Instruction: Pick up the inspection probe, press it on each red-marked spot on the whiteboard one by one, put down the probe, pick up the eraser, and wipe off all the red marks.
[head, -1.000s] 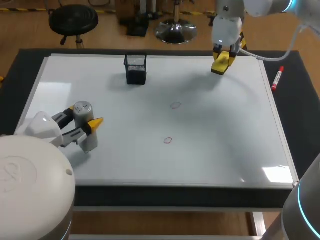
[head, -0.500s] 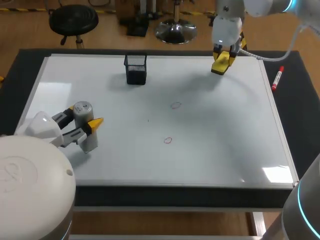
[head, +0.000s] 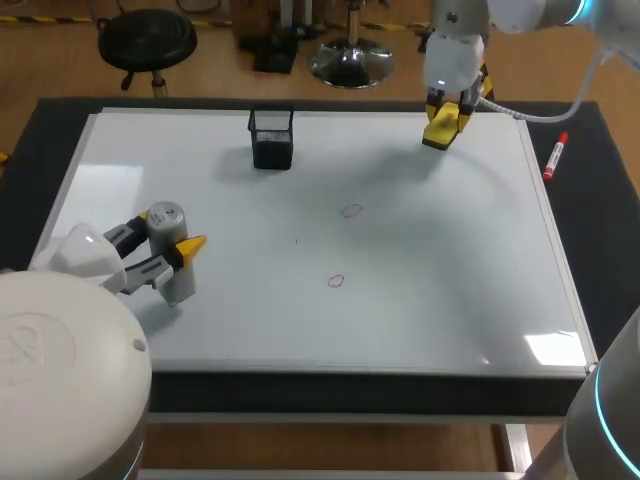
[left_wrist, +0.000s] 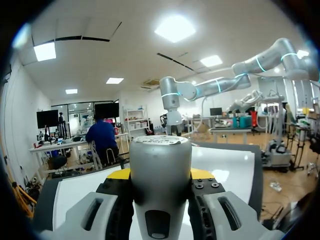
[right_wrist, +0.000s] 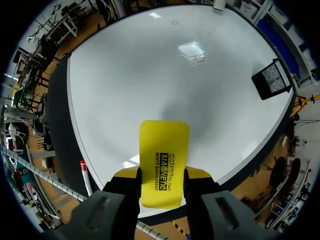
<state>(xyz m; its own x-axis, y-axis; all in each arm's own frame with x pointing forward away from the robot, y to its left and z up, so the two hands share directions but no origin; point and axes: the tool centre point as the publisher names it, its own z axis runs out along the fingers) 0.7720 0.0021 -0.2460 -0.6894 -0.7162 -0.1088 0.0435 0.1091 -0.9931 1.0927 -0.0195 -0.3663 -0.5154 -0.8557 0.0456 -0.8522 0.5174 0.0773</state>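
Observation:
The inspection probe (head: 165, 218), a grey cylinder, stands upright over the left part of the whiteboard (head: 450, 260). My left gripper (head: 178, 252) is shut on it. In the left wrist view the probe (left_wrist: 160, 165) fills the space between the left gripper's (left_wrist: 160, 175) yellow tips. The yellow eraser (head: 440, 128) hangs above the board's far right edge, with my right gripper (head: 447, 112) shut on it. The right wrist view shows the eraser (right_wrist: 164, 150) clamped in the right gripper (right_wrist: 162, 173). Two small red marks (head: 351, 210) (head: 336, 281) lie near the board's middle.
A black mesh pen holder (head: 271, 138) stands at the board's far edge, left of centre. A red marker (head: 555, 157) lies on the dark table just off the board's right side. The same pen holder (right_wrist: 272, 79) and marker (right_wrist: 85, 175) show in the right wrist view.

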